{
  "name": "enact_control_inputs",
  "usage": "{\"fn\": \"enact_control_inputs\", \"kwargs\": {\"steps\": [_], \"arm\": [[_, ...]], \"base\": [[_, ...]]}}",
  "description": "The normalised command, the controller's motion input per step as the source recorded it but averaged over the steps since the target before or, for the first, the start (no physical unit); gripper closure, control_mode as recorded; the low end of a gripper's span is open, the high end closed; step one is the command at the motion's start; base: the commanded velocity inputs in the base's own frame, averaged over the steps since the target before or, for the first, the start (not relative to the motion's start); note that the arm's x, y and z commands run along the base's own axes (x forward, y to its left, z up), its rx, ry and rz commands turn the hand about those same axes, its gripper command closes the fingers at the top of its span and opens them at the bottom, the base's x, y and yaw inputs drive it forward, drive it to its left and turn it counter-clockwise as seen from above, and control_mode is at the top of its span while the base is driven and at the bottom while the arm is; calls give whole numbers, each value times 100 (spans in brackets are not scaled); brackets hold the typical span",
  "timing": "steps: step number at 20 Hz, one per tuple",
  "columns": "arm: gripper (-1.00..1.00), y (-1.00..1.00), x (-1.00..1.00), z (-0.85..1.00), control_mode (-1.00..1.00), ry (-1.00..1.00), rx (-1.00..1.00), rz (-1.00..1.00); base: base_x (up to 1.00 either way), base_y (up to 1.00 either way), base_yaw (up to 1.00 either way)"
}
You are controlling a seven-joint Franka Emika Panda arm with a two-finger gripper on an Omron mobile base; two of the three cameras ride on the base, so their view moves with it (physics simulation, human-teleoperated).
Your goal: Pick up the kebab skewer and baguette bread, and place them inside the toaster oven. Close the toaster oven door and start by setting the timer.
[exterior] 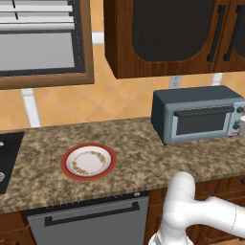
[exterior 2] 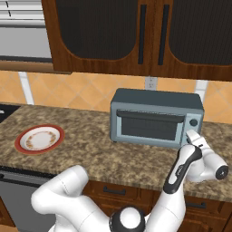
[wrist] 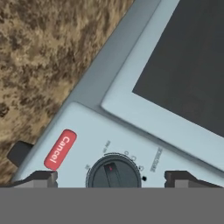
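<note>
The toaster oven [exterior 2: 156, 118] sits at the back of the granite worktop [exterior 2: 90, 145], against the tiled wall, and its toaster oven door [exterior 2: 149, 128] is shut, dark glass up, bar handle along the top. No skewer or bread in sight; the red-rimmed plate [exterior: 88, 161] well off to the left lies bare, so I judge the food is already inside. On the right-hand panel, the timer knob [wrist: 114, 172] sits dead centre between the fingertips [wrist: 43, 178] in the hand view, a red Cancel button [wrist: 60, 149] just beside it. The claw [exterior 2: 192, 137] is spread wide, holding nothing, straddling that dial, lined up, I'd say, to pinch and twist it.
</note>
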Motion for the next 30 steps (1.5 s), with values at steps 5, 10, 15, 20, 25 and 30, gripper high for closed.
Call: {"fn": "enact_control_inputs", "kwargs": {"steps": [5, 10, 15, 20, 25, 30], "arm": [[100, 1, 0, 0, -100, -1, 0, 0], [100, 3, 2, 0, -100, -1, 0, 0], [100, 14, 4, 0, -100, 0, 0, 0], [100, 17, 0, 0, -100, -2, 0, 0], [100, 14, 1, 0, -100, -1, 0, 0], [100, 10, 5, 0, -100, -1, 4, 0]], "base": [[0, 0, 0], [0, 0, 0], [0, 0, 0], [0, 0, 0], [0, 0, 0], [0, 0, 0]]}}
